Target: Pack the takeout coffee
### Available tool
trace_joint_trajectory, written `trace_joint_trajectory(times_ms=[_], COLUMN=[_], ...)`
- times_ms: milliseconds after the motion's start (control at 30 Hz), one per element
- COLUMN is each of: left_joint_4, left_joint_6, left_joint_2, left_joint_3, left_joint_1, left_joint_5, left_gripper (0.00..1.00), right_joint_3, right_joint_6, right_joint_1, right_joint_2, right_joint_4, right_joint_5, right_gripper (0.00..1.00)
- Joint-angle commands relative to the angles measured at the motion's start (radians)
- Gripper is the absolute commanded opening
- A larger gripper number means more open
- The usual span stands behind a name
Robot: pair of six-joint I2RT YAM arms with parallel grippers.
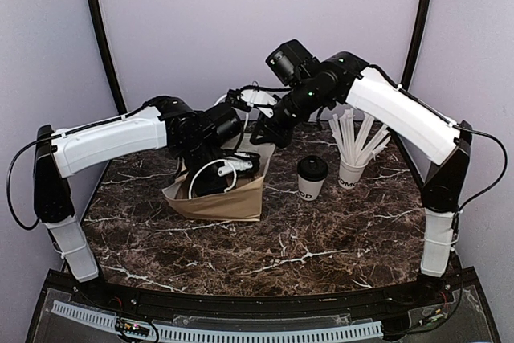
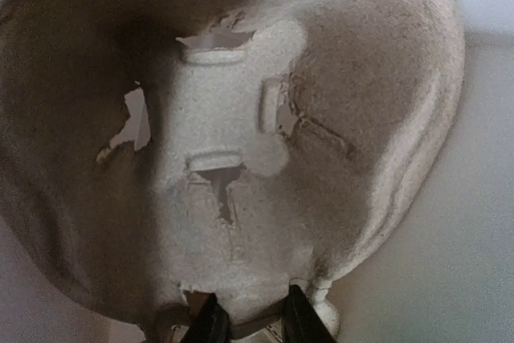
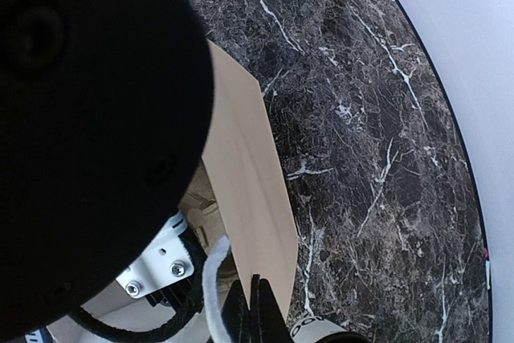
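The takeout coffee (image 1: 312,177), a white cup with a black lid, stands on the marble table right of the brown paper bag (image 1: 229,202). A bit of it also shows at the lower edge of the right wrist view (image 3: 317,329). My left gripper (image 1: 243,168) reaches into the bag's mouth. In its wrist view the gripper (image 2: 255,323) is part open at the edge of a grey-white moulded pulp cup carrier (image 2: 241,118), which fills the frame. My right gripper (image 1: 262,136) is above the bag's right rim. It (image 3: 255,312) is pinched shut on the bag's wall (image 3: 249,182).
A second white cup holding white wrapped straws (image 1: 353,158) stands right of the coffee. The left arm's black wrist (image 3: 80,118) blocks much of the right wrist view. The table's curved edge (image 3: 450,118) meets a pale wall at the right.
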Motion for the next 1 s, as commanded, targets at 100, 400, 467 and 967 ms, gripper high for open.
trace_joint_trajectory(times_ms=[100, 400, 467, 967], left_joint_4=[0.000, -0.008, -0.007, -0.033], left_joint_6=[0.020, 0.027, 0.029, 0.011], left_joint_2=[0.057, 0.085, 0.084, 0.087], left_joint_3=[0.006, 0.080, 0.088, 0.131], left_joint_1=[0.002, 0.028, 0.045, 0.083], left_joint_5=[-0.026, 0.035, 0.054, 0.087], left_gripper=[0.25, 0.27, 0.27, 0.27], right_joint_3=[0.061, 0.086, 0.060, -0.228], right_joint_6=[0.027, -0.029, -0.055, 0.021], right_joint_1=[-0.008, -0.053, -0.052, 0.070], right_joint_2=[0.022, -0.101, -0.154, -0.215], right_joint_4=[-0.012, -0.031, -0.013, 0.133], right_joint_5=[-0.066, -0.114, -0.099, -0.185], right_gripper=[0.10, 0.55, 0.56, 0.55])
